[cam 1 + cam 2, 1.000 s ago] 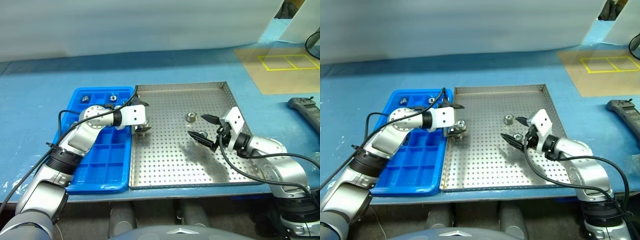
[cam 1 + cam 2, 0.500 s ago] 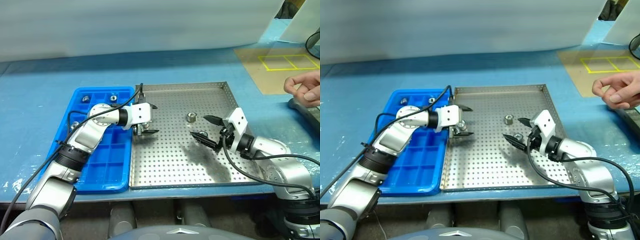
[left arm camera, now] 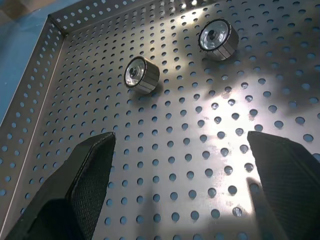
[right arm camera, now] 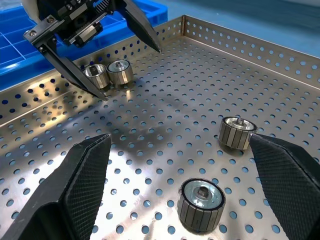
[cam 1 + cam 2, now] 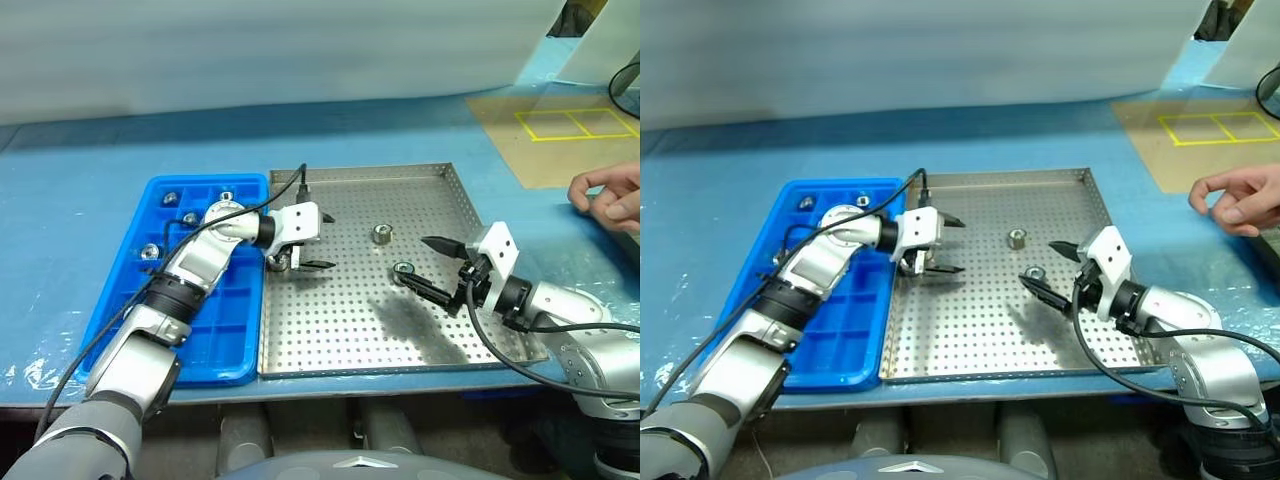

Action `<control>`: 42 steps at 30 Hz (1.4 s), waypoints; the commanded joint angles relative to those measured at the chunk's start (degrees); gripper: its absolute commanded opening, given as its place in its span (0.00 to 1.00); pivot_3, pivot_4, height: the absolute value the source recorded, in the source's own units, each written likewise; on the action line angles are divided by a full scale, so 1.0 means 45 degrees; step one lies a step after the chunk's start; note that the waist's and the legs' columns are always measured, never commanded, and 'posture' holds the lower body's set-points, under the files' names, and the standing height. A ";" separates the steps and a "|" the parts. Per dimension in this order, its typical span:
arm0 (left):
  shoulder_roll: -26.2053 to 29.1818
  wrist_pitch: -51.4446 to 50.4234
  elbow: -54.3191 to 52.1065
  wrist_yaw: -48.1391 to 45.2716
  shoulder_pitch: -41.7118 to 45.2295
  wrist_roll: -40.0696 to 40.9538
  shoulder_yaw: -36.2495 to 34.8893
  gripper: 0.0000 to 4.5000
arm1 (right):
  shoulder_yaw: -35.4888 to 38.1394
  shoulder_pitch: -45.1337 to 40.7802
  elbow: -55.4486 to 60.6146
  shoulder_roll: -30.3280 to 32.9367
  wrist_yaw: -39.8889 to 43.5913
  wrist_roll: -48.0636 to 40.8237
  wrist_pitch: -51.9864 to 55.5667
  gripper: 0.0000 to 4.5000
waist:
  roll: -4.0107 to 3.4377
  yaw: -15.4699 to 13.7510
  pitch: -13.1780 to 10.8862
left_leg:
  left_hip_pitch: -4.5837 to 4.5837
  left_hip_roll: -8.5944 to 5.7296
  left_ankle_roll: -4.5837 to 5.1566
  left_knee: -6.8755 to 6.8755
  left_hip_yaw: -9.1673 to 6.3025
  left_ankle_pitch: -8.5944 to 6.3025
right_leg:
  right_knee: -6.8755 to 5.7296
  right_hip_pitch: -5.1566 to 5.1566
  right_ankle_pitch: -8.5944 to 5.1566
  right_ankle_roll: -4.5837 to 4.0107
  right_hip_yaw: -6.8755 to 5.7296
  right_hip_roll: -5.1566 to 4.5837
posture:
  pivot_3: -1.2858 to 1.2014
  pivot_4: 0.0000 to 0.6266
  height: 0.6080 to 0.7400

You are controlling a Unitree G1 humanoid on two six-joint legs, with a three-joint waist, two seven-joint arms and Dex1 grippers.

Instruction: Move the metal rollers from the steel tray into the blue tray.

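The left end effector (image 5: 325,240) is hovering over the steel tray (image 5: 340,330) near that tray's edge by the blue tray (image 5: 120,330), its two black fingers spread wide and holding nothing. Two metal rollers (image 4: 107,74) are lying side by side, touching each other, just behind and beneath this end effector, close to the steel tray's wall on the blue-tray side. Ahead of its fingertips, well apart from them, two more rollers are resting on the perforated floor: one (image 3: 141,74) lying with its hole facing the wrist camera and another (image 3: 218,39) farther along.

The right end effector (image 5: 422,263) is hanging low over the right half of the steel tray, pointing toward the left end effector, its fingers also gaping wide and empty. One roller (image 5: 404,270) is sitting right by its lower fingertip; whether they are touching cannot be told. The other roller (image 5: 381,234) is standing just beyond its upper fingertip, clear of it.

The blue tray is lying on the blue table (image 5: 80,160) beside the left arm, already carrying several rollers (image 5: 150,251) in its far compartments.

A person's hand (image 5: 610,195) is hovering off to the right end effector's outer side, beyond the steel tray
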State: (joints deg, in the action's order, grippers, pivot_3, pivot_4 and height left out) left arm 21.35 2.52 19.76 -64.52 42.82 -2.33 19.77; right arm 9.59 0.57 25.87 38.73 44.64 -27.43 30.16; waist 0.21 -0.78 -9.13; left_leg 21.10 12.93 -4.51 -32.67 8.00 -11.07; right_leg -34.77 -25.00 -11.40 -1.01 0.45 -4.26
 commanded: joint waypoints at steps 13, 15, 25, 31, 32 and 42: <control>-0.1929 0.2052 0.3778 -0.0436 0.1707 0.0003 0.0223 0.99 | 0.1356 0.1244 0.1437 0.0194 -0.0401 -0.0521 0.0128 1.00 | 0.0001 0.0039 -0.0001 | 0.0005 -0.0006 0.0028 -0.0019 0.0013 -0.0017 | 0.0012 0.0007 0.0000 0.0002 0.0017 -0.0002 | 0.37 0.24 1.00; -0.2184 0.2311 0.4380 -0.0364 0.1895 -0.0104 0.0212 0.99 | 0.1371 0.1313 0.1506 0.0187 -0.0463 -0.0543 0.0143 1.00 | 0.0002 0.0051 -0.0001 | 0.0004 -0.0008 0.0036 -0.0023 0.0021 -0.0021 | 0.0012 0.0007 0.0001 0.0004 0.0027 -0.0002 | 0.36 0.24 1.00; -0.2620 0.2831 0.5402 -0.0458 0.2260 -0.0163 0.0001 0.99 | 0.1238 0.1622 0.1884 0.0114 -0.0939 -0.0580 0.0259 1.00 | 0.0006 0.0332 -0.0004 | -0.0002 -0.0024 0.0063 -0.0034 0.0064 -0.0037 | 0.0031 0.0005 0.0012 0.0029 0.0095 -0.0002 | 0.35 0.24 1.00; -0.2460 0.2589 0.4782 -0.0441 0.2062 0.0087 -0.0233 0.99 | 0.0697 0.1351 0.1653 0.0089 -0.1396 -0.0317 0.0664 1.00 | 0.0007 0.0347 -0.0004 | -0.0007 -0.0024 0.0067 -0.0035 0.0075 -0.0039 | 0.0032 0.0003 0.0014 0.0033 0.0109 -0.0001 | 0.36 0.24 1.00; -0.2398 0.2541 0.4664 -0.0427 0.2011 0.0113 -0.0266 0.99 | 0.0606 0.1315 0.1612 0.0094 -0.1433 -0.0289 0.0698 1.00 | 0.0007 0.0346 -0.0004 | -0.0005 -0.0024 0.0067 -0.0034 0.0075 -0.0039 | 0.0032 0.0001 0.0014 0.0034 0.0109 -0.0001 | 0.36 0.24 1.00; -0.2040 0.1732 0.3930 0.1249 0.1541 -0.0209 -0.0723 0.99 | -0.0102 0.0617 0.1077 0.0085 -0.1392 -0.0034 0.0768 1.00 | 0.0009 0.0334 -0.0006 | 0.0003 -0.0024 0.0069 -0.0033 0.0082 -0.0042 | 0.0036 -0.0007 0.0013 0.0035 0.0114 -0.0002 | 0.38 0.24 1.00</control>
State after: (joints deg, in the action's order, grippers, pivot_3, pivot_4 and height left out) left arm 12.18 10.58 39.17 -61.11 49.27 -2.95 17.90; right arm 9.37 4.15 30.00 38.88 38.06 -27.64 34.01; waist 0.25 0.73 -9.15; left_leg 21.11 12.81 -4.20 -32.82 8.37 -11.26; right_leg -34.61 -25.03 -11.34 -0.86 0.96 -4.26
